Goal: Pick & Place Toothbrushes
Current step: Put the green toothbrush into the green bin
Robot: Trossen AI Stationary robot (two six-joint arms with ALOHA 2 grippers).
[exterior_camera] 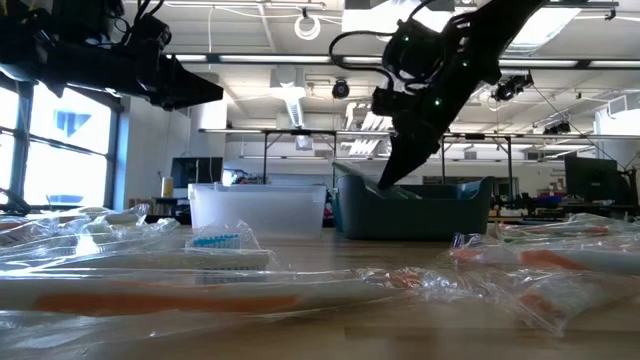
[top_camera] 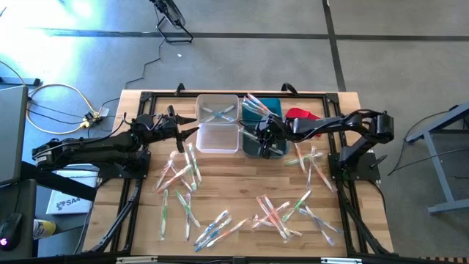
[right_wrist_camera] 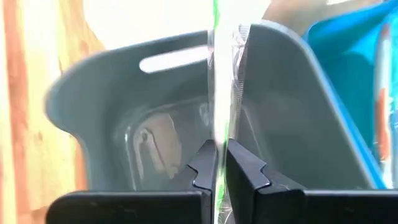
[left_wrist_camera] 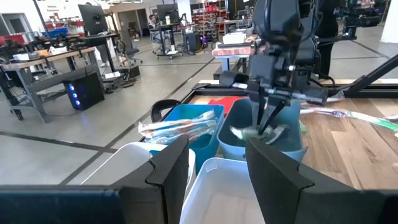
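Observation:
Many wrapped toothbrushes lie scattered flat on the wooden table. My right gripper reaches slanting down into the grey bin and is shut on one clear-wrapped toothbrush with a green accent. In the low view its fingers dip behind the grey bin's rim. More toothbrushes lie in the blue bin and the far clear bin. My left gripper hovers open and level just left of the clear bins, holding nothing. My right gripper pinches the wrapped toothbrush between its two fingertips, near one end. It comes slanting down from the table's right side, and the toothbrush runs on ahead of the fingers, in line with them, over the grey bin's wall. Whether its other end rests on anything I cannot tell.
Four bins stand together at the table's far middle: two clear ones on the left, a blue and a grey one on the right. A red cloth-like piece lies beside the blue bin. Toothbrush heaps cover the near half.

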